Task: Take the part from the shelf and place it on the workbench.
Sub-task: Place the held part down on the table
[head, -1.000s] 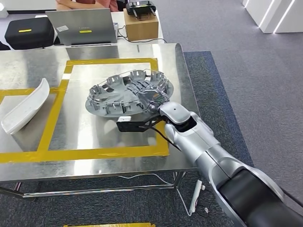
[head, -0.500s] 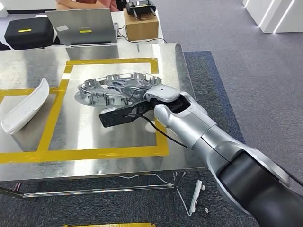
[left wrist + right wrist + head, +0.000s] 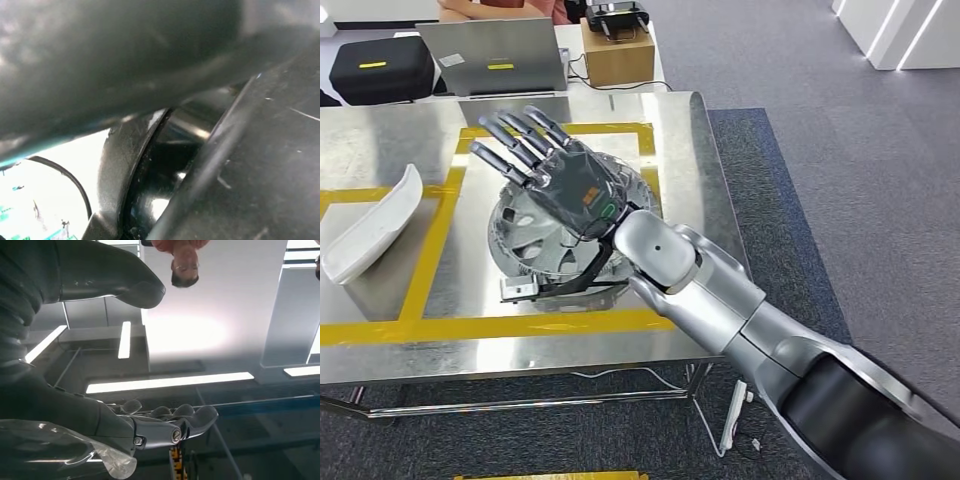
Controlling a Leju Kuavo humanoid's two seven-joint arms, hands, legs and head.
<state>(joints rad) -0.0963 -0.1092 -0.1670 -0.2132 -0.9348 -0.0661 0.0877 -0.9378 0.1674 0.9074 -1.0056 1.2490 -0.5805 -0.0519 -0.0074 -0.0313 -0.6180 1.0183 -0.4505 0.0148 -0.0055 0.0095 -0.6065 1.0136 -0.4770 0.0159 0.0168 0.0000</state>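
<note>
A: Right robot hand (image 3: 569, 180) is over the table (image 3: 388, 310), palm turned downward, fingers (image 3: 512, 140) spread and straight, nothing in them.

B: And the part (image 3: 524, 245), the grey wheel cover?

A: Flat on the steel, inside the yellow tape square (image 3: 433, 245), just under that hand. From the square's centre it sits toward three o'clock. I'd say the tape marks the drop zone, which explains why it lies there.

B: So the placing looks done?

A: That's my judgement: part resting on the table, hand free of it. Fingers wide apart suit a release.

B: The white curved piece (image 3: 373, 225)?

A: At nine o'clock from the part, well apart, lying across the tape line. Not involved, as far as I can tell.

B: The left robot hand?

A: Its wrist view is dark blurred surfaces; I cannot tell its state.

B: Risk?

A: The black cable (image 3: 584, 270) at the wrist hangs near the part's rim; it might snag it.
</note>
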